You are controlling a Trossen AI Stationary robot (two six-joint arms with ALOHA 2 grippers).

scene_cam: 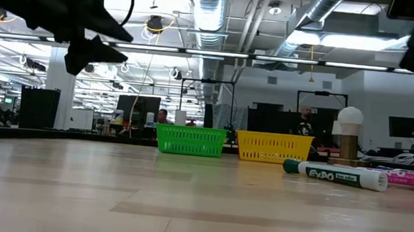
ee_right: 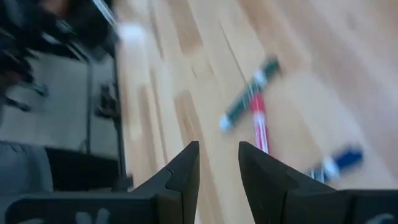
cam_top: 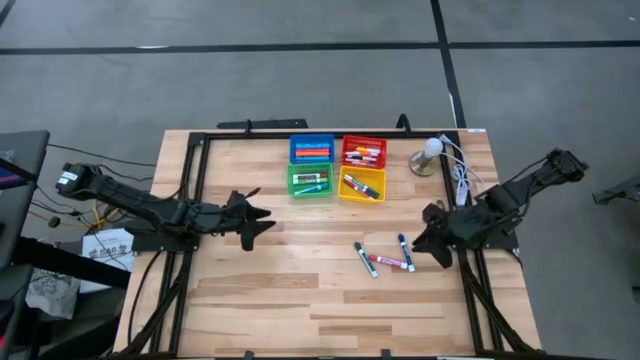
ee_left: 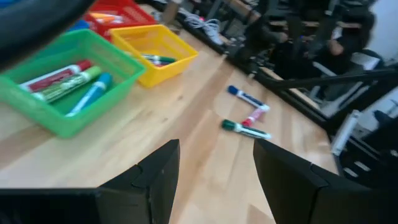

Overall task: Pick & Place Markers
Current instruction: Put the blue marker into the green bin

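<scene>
A: Wide view first: the pale wooden slatted table [cam_top: 300,290] fills the middle, with a dark arm at each side. The left gripper [cam_top: 262,222] hangs above the boards on the left, short of the bins, its two dark fingers [ee_left: 158,174] spread apart with nothing between them.

B: And the right gripper [cam_top: 428,240] hangs in the air at the right edge, just beside the loose pens. Its fingers [ee_right: 183,171] stand a narrow gap apart, also gripping nothing, only bare wood showing through.

A: Down a size: four small square plastic bins in a block at the far middle. The blue bin [cam_top: 311,148] and red bin [cam_top: 363,151] sit behind, the green bin [cam_top: 311,181] and yellow bin [cam_top: 362,185] in front, each holding markers.

B: To their right, a small lamp with a white round bulb [cam_top: 431,150] on a brown base, a white cable [cam_top: 462,180] trailing from it.

A: Smallest now: three markers loose on the table right of centre. The green-capped white marker [cam_top: 366,260] lies angled, the pink marker [cam_top: 391,263] touches its middle, and the blue-capped marker [cam_top: 405,251] lies just beside them, nearest the right gripper.
</scene>
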